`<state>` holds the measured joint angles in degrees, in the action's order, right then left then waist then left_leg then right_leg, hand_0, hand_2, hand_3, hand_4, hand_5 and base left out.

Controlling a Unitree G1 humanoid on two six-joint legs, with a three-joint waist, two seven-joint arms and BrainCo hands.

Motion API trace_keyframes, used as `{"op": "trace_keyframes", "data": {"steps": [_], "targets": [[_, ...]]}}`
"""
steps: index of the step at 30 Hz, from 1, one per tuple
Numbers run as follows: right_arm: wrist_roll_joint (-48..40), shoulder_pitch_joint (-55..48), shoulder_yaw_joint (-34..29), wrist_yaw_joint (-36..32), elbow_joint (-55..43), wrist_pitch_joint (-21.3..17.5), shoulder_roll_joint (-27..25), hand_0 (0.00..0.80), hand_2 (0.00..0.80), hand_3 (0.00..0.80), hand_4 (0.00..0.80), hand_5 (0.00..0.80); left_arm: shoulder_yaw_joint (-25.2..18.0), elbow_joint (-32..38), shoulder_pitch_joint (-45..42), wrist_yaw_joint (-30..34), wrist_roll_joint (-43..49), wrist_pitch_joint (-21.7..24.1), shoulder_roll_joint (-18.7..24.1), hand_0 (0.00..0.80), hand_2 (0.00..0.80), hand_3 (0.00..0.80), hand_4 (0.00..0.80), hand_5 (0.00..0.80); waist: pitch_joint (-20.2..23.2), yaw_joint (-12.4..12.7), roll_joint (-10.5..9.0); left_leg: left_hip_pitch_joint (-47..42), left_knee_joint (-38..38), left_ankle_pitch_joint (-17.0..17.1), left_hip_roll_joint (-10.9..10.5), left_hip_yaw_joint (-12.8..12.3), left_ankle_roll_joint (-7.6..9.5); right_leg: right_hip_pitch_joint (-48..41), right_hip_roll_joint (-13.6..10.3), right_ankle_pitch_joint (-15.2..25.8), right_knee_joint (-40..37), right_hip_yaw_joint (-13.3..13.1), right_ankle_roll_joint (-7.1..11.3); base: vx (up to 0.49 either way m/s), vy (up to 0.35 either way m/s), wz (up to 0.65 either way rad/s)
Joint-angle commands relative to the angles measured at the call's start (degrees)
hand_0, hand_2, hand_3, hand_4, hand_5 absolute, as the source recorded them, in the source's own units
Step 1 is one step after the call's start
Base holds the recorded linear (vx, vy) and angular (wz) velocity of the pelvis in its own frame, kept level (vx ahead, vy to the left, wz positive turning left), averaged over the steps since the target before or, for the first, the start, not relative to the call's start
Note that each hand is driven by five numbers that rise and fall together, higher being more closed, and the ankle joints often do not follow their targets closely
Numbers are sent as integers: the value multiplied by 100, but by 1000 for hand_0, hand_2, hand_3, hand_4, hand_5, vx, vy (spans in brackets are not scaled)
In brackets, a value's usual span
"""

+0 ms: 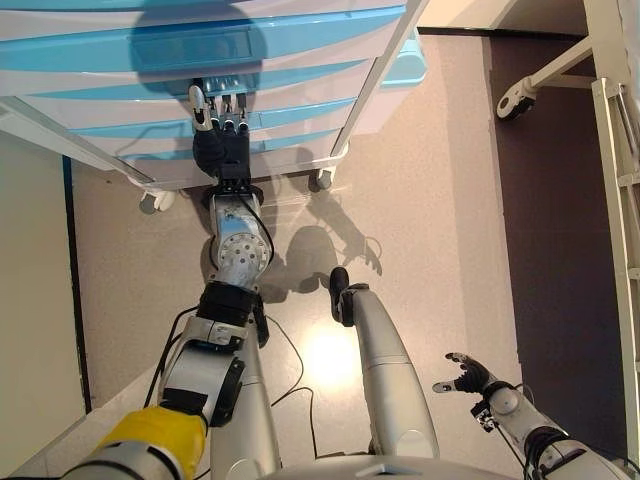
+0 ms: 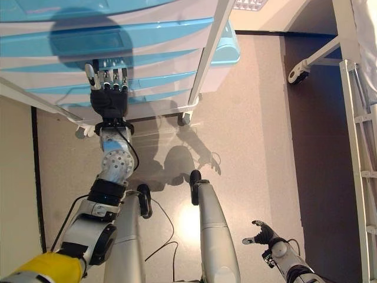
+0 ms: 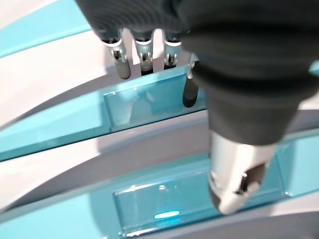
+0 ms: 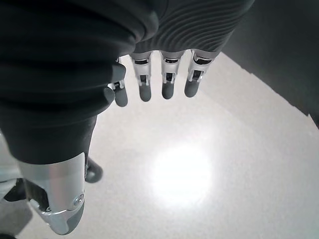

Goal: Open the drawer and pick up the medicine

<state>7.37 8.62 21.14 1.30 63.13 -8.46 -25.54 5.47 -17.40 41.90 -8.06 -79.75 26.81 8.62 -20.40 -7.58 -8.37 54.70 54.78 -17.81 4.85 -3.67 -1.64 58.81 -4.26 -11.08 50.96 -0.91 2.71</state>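
We record a wheeled drawer cabinet (image 1: 200,60) at 12 o'clock in the head views, built of stacked glossy plastic fronts in translucent blue alternating with white bands, each front gently bowed, inside a white tubular frame (image 1: 385,70) that stands on small grey castors (image 1: 322,180). The floor (image 1: 420,200) is a pale, finely speckled sheet with a bright lamp glare at 6 o'clock; a dark strip of flooring runs along 3 o'clock, where a second white frame with its own castor (image 1: 518,100) stands. Each blue drawer front carries a shallow rectangular recessed pull of clear blue plastic (image 3: 149,99), smooth and reflective. The left hand (image 1: 220,135) is extended straight ahead on a fully stretched arm, palm up, fingers straight and close side by side, their dark tips (image 3: 123,69) lying at the lower lip of one recessed pull; we cannot tell whether the tips hook behind it. The thumb (image 3: 189,92) stands apart, its tip in front of the next blue front up. All drawers we see sit flush and closed. The medicine shows in no view. The right hand (image 1: 468,375) hangs low at 5 o'clock, well apart from the cabinet, fingers loosely spread and only slightly bent (image 4: 167,84), holding nothing, above bare floor.
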Motion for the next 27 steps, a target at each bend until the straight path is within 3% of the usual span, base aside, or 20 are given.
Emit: {"op": "trace_keyframes", "data": {"steps": [1,11,27], "targets": [[118,-482,166,-30,131,120,-481,0,0,0,0,0,64,91,701,286,196,56,-127,800,800,800,800,800,419,-156,287,-102,-288,-13,-236,-494,605,-23,20,193,89,180,13,0,0,0],[95,-432,166,-73,79,110,-423,0,0,0,0,0,313,407,233,555,291,-268,-196,800,800,800,800,800,391,-102,316,-72,-337,28,-253,-494,616,8,-11,210,69,203,-2,-6,-2,-1],[22,-363,37,-45,72,49,-278,0,0,0,0,0,1117,850,-979,1139,347,-1007,-215,800,800,800,800,800,256,22,342,-23,-330,120,-308,-455,631,-16,-81,257,55,288,-31,-4,-7,3]]}}
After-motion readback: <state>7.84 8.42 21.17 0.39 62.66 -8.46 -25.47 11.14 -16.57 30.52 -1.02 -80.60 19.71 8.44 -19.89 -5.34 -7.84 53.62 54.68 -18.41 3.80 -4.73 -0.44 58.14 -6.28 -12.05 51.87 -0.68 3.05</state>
